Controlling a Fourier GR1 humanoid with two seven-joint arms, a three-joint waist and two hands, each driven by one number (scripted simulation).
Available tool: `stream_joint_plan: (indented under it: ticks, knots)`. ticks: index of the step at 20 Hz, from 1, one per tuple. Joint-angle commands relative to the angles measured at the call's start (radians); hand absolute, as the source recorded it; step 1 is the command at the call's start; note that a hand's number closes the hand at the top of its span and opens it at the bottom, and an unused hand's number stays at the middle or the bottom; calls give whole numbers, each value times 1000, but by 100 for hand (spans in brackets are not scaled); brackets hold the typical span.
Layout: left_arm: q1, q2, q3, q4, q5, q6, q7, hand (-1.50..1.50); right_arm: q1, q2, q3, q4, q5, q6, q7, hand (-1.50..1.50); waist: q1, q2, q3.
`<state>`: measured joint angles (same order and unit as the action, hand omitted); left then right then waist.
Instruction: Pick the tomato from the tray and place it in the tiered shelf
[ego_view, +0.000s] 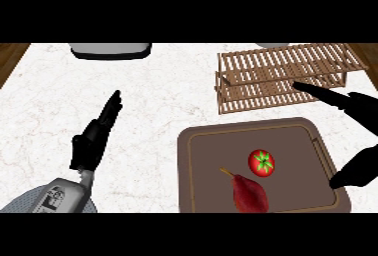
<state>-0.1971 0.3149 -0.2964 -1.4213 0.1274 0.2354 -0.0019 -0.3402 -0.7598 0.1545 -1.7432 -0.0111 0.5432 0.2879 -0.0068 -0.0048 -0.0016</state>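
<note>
The small round red tomato (261, 162) at lower right looks smooth and soft; grasp its sides. Right hand (354, 107) is spread over the tray's right edge, empty; left hand (97, 135) rests straight-fingered.

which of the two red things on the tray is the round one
The tomato, with a green star-shaped top, sits further back on the tray. The red pear nearer the front edge is long and dark.

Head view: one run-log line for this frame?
tomato on tray, ungrasped | red pear beside it | right hand open over tray's right edge | left hand open, idle | shelf behind tray
</note>
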Motion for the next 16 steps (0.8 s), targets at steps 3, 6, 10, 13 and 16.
stream_joint_plan:
  ticks: [3,6,10,13,16]
  knots:
    - [51,-6,29,-5,-11,-60,-36,0,54,49,16,-166,43,36,177,-150,6,3,1]
    - [52,-43,29,-3,-49,-37,-47,0,159,95,19,-273,102,12,169,-150,2,3,2]
    - [32,-58,58,55,-59,-82,-68,0,110,178,38,-343,90,30,325,-150,3,4,1]
    - [60,-73,55,-49,-100,-57,8,0,81,225,32,-279,189,45,277,-150,10,4,2]
    - [4,-113,69,-19,-111,-57,43,0,93,266,53,-270,256,45,279,-150,9,4,2]
